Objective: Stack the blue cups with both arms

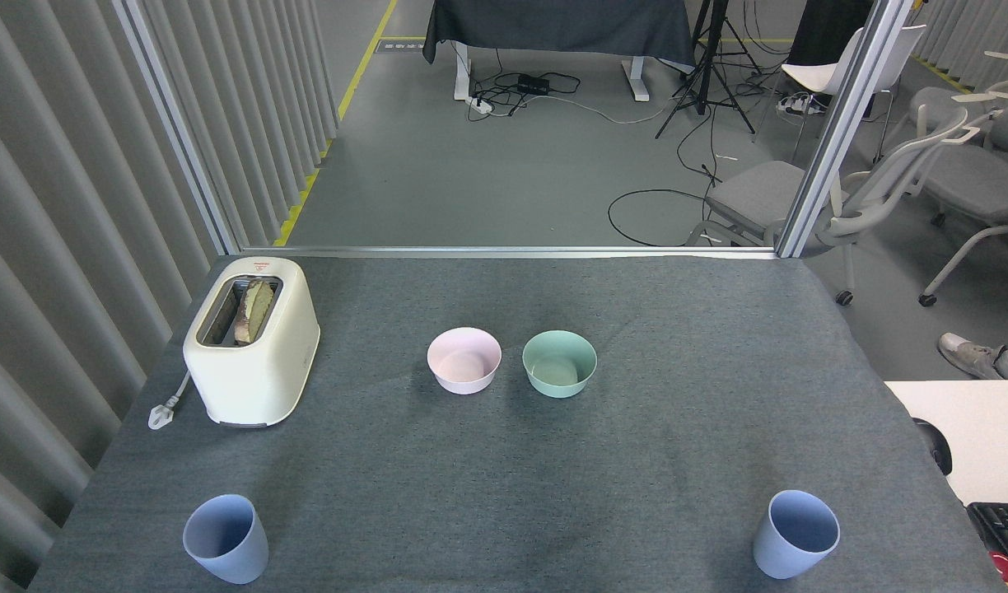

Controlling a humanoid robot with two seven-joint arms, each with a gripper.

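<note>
Head view: a grey cloth-covered table (504, 461). Two blue cups stand upright and well apart, the left cup (226, 539) near the front left corner and the right cup (795, 534) near the front right. Between and behind them sit a pink bowl (464, 360) and a green bowl (559, 363); a toaster (253, 342) stands far left. Neither arm nor gripper shows, so their jaws cannot be judged. Stacking seems not yet begun; next, each arm likely must reach its nearer cup.

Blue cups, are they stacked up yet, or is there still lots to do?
Nothing looks done yet. One blue cup stands upright at the near left of the table, the other blue cup at the near right, far apart and both empty. Nothing is in hand: no arm or hand shows in the head view. Still left: pick up a cup, bring it to the other, and slide one inside the other.
</note>
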